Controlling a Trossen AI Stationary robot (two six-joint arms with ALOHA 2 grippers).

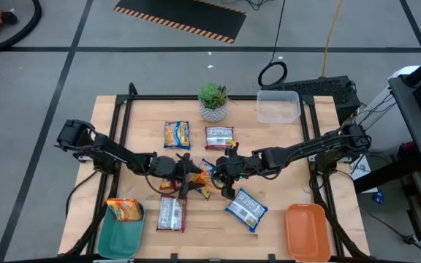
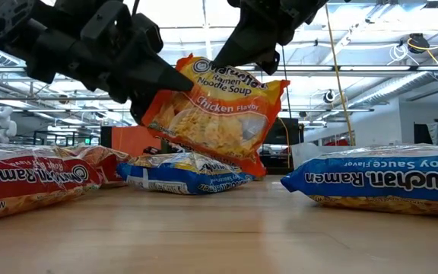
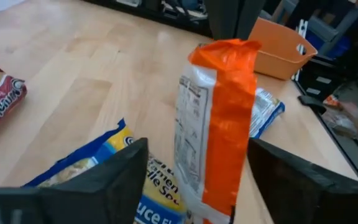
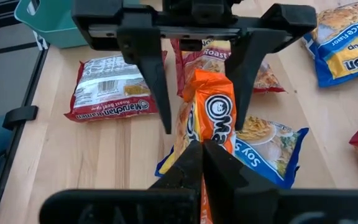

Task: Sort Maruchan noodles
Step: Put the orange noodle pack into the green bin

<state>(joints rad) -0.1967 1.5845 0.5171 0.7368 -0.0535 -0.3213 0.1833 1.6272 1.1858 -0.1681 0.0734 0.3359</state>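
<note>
An orange Chicken-flavour Maruchan packet [image 2: 215,114] hangs tilted above the table's middle, and my right gripper [image 4: 202,155] is shut on it. My left gripper [image 3: 197,146] comes from the table's left and is open, with one finger on each flat side of the same packet [image 3: 219,124]. Below them a yellow-and-blue packet [image 4: 266,146] lies flat on the table. Other packets lie flat too: yellow-and-blue [image 1: 176,134], red with a white label [image 1: 219,136], red [image 1: 172,213] and blue-white [image 1: 245,208]. One orange packet [image 1: 124,210] lies in the teal tray [image 1: 115,237]. My right gripper pinches the orange packet's logo end [image 4: 215,127] between its two fingers, slanting down from the table's right. The packet hangs below them on edge, tilted, over the yellow-and-blue packet; whether its lower corner [image 2: 254,169] rests there cannot be told. My left gripper: whether its finger [image 3: 272,168] touches the packet cannot be told.
An orange tray [image 1: 307,230] stands at the near right corner. A clear tub [image 1: 278,106] and a potted plant [image 1: 213,101] stand at the far edge. Bare wood shows between the far packets and the arms and along the right side.
</note>
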